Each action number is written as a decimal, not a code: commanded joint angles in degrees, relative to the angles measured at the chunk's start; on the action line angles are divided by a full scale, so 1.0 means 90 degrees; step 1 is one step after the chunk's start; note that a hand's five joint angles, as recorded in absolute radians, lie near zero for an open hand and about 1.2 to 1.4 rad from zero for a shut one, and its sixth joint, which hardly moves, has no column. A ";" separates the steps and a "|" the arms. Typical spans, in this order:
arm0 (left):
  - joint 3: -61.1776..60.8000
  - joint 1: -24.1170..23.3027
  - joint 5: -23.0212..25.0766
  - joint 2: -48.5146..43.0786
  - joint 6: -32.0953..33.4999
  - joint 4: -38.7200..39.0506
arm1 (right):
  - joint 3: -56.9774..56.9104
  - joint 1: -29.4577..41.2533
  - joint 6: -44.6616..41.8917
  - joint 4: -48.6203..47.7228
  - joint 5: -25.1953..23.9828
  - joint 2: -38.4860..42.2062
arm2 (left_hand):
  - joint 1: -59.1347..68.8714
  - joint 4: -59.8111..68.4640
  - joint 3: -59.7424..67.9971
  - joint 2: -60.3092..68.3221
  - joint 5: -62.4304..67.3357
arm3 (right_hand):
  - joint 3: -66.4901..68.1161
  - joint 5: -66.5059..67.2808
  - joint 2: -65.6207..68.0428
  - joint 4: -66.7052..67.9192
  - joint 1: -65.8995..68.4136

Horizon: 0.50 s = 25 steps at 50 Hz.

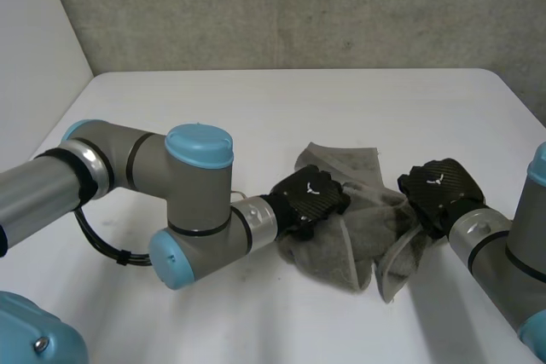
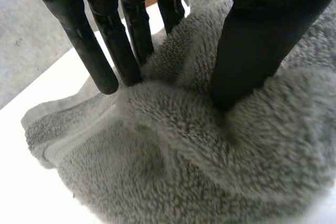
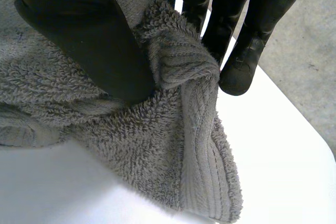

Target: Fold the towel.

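Backdrop: grey concrete wall [image 1: 256, 6] behind a white table [image 1: 213, 100]; that is all I get from the head view.
Towel: grey terry towel [image 1: 358, 245], crumpled in a heap on the near right part of the table, between the two hands. One flap lies flat toward the wall, and two loose lobes hang toward me.
Left arm: left arm [image 1: 188, 185] reaches across from the left and ends at the heap's left side.
Left hand: left hand [image 1: 311, 198] is on top of the towel's left-middle part. In its wrist view I see straight fingers [image 2: 105, 51] set down on one side of a raised ridge of pile and the thumb dug in on the other side. I read that as not yet pinching the towel. A hemmed edge lies flat on the table just past the fingertips.
Right arm: right arm [image 1: 503, 253] comes in from the near right.
Right hand: right hand [image 1: 439, 189] is at the towel's right edge. In its wrist view the thumb presses a fold of the ribbed hem against the fingers [image 3: 236, 51], so it is grasping the towel. The hem below the pinch hangs down to the table.
Contact: both hands touch the towel and are apart from each other.
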 commanded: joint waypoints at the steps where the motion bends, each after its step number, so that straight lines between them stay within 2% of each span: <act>1: 0.0037 0.0047 -0.0358 0.0180 0.0044 0.0086 | -0.0094 -0.0061 -0.0004 -0.0026 0.0010 0.0000 | 0.3436 0.3398 0.3261 0.3267 0.3426 | 0.0618 0.1778 0.0549 0.0238 0.1935; 3: -0.0098 0.0047 -0.1096 0.0568 0.0015 0.0601 | -0.0201 -0.0061 -0.0004 -0.0046 0.0019 -0.0010 | 0.3436 0.3398 0.3261 0.3267 0.3426 | 0.0618 0.1778 0.0549 0.0238 0.1935; 4: -0.0099 0.0047 -0.1100 0.0570 0.0015 0.0604 | -0.0202 -0.0061 -0.0004 -0.0046 0.0020 -0.0010 | 0.3436 0.3398 0.3261 0.3267 0.3426 | 0.0618 0.1778 0.0549 0.0238 0.1935; 6: -0.0488 0.0066 -0.1878 0.1280 -0.0150 0.1129 | -0.0415 -0.0032 0.0045 -0.0026 0.0049 0.0000 | 0.3436 0.3398 0.3261 0.3267 0.3426 | 0.0618 0.1778 0.0549 0.0238 0.1935; 7: -0.0490 0.0067 -0.1881 0.1283 -0.0151 0.1131 | -0.0416 -0.0032 0.0045 -0.0026 0.0049 0.0000 | 0.3436 0.3398 0.3261 0.3267 0.3426 | 0.0618 0.1778 0.0549 0.0238 0.1935; 9: -0.1005 0.0115 -0.2465 0.2032 -0.0433 0.1705 | -0.0669 0.0007 0.0249 -0.0036 0.0049 0.0000 | 0.3436 0.3398 0.3261 0.3267 0.3426 | 0.0618 0.1778 0.0549 0.0238 0.1935; 10: -0.1008 0.0115 -0.2467 0.2035 -0.0434 0.1708 | -0.0670 0.0007 0.0250 -0.0036 0.0049 0.0000 | 0.3436 0.3398 0.3261 0.3267 0.3426 | 0.0618 0.1778 0.0549 0.0238 0.1935; 12: -0.1552 0.0251 -0.2808 0.2871 -0.0619 0.2077 | -0.1020 0.0036 0.0755 -0.0017 0.0058 0.0000 | 0.3436 0.3398 0.3261 0.3267 0.3426 | 0.0618 0.1778 0.0549 0.0238 0.1935; 13: -0.1554 0.0252 -0.2809 0.2875 -0.0620 0.2079 | -0.1022 0.0036 0.0758 -0.0016 0.0059 0.0000 | 0.3436 0.3398 0.3261 0.3267 0.3426 | 0.0618 0.1778 0.0549 0.0238 0.1935; 15: -0.1808 0.0360 -0.2907 0.3276 -0.0668 0.2118 | -0.1537 0.0104 0.1613 0.0022 0.0068 -0.0019 | 0.3436 0.3398 0.3261 0.3267 0.3426 | 0.0618 0.1778 0.0549 0.0238 0.1935; 16: -0.2040 0.0456 -0.2984 0.3653 -0.0707 0.2108 | -0.1539 0.0105 0.1617 0.0023 0.0068 -0.0019 | 0.3436 0.3398 0.3261 0.3267 0.3426 | 0.0618 0.1778 0.0549 0.0238 0.1935; 18: -0.2480 0.0613 -0.3101 0.4414 -0.0814 0.2021 | -0.2084 0.0085 0.2560 0.0081 0.0068 -0.0029 | 0.3436 0.3398 0.3261 0.3267 0.3426 | 0.0618 0.1778 0.0549 0.0238 0.1935; 19: -0.2482 0.0613 -0.3102 0.4418 -0.0815 0.2020 | -0.2086 0.0085 0.2565 0.0081 0.0068 -0.0029 | 0.3436 0.3398 0.3261 0.3267 0.3426 | 0.0618 0.1778 0.0549 0.0238 0.1935; 21: -0.2707 0.0682 -0.3161 0.4819 -0.0932 0.1971 | -0.2533 0.0056 0.3284 0.0198 0.0068 -0.0107 | 0.3436 0.3398 0.3261 0.3267 0.3426 | 0.0618 0.1778 0.0549 0.0238 0.1935; 23: -0.3076 0.0886 -0.3287 0.5538 -0.1291 0.1874 | -0.2690 0.0037 0.3597 0.0266 0.0059 -0.0136 | 0.3436 0.3398 0.3261 0.3267 0.3426 | 0.0618 0.1778 0.0549 0.0238 0.1935; 25: -0.3262 0.1003 -0.3346 0.5822 -0.1525 0.1825 | -0.2827 0.0036 0.3899 0.0286 0.0059 -0.0166 | 0.3436 0.3398 0.3261 0.3267 0.3426 | 0.0618 0.1778 0.0549 0.0238 0.1935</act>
